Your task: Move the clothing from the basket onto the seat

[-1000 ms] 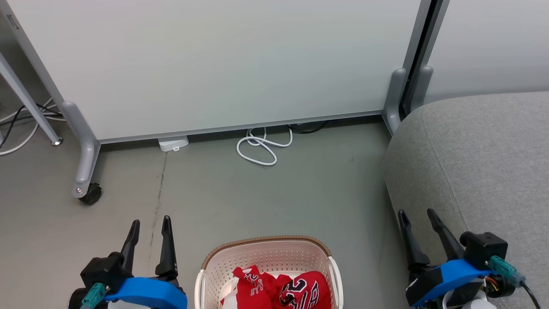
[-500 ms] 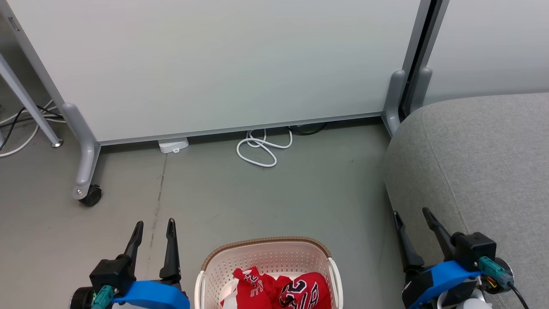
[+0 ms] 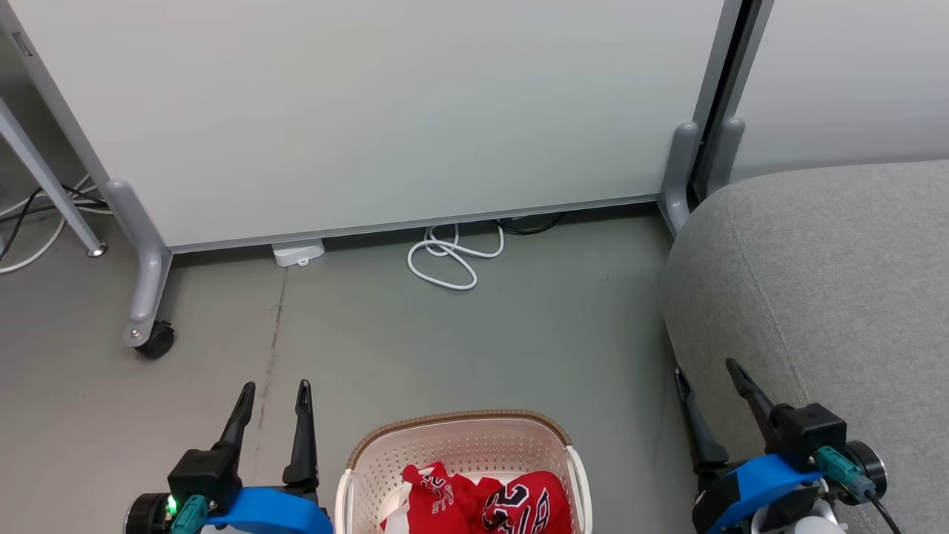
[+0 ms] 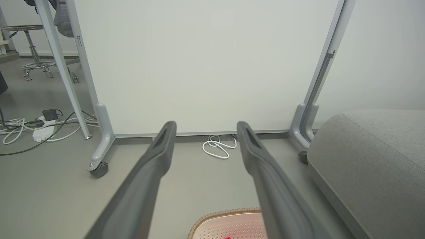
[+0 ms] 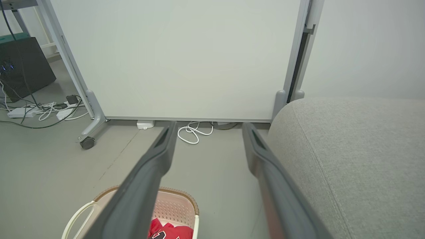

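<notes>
Both grippers have drawn inward toward the basket over the last second: the left gripper (image 3: 276, 386) has shifted right and the right gripper (image 3: 704, 368) left. Basket, clothing and seat lie as before.

1. Left gripper: near left, above the floor (image 3: 445, 341), just left of the basket. Fingers spread wide, nothing between them, pointing far.
2. Right gripper: near right, in front of the seat's left flank. Fingers spread wide, nothing between them.
3. Basket (image 3: 460, 417): cream-white plastic with perforated walls and a brown woven-look rim. It stands on the floor at near centre, between the two grippers. Its near part is cut off by the frame edge.
4. Clothing (image 3: 489, 500): red jersey fabric with black-and-white numerals and lettering, crumpled inside the basket, with a patch of white cloth at its left.
5. Seat (image 3: 830, 282): large grey upholstered cushion with rounded edges and a stitched seam. It lies on the right, apart from the basket across a strip of floor.
6. Partition panel (image 3: 371, 111): pale, grey-framed, standing along the far side, with a black caster (image 3: 156, 341) on its left foot.
7. White cable (image 3: 452, 256): looped on the floor at the panel's base, far centre.
8. Small white box (image 3: 299, 252): just left of the cable.
</notes>
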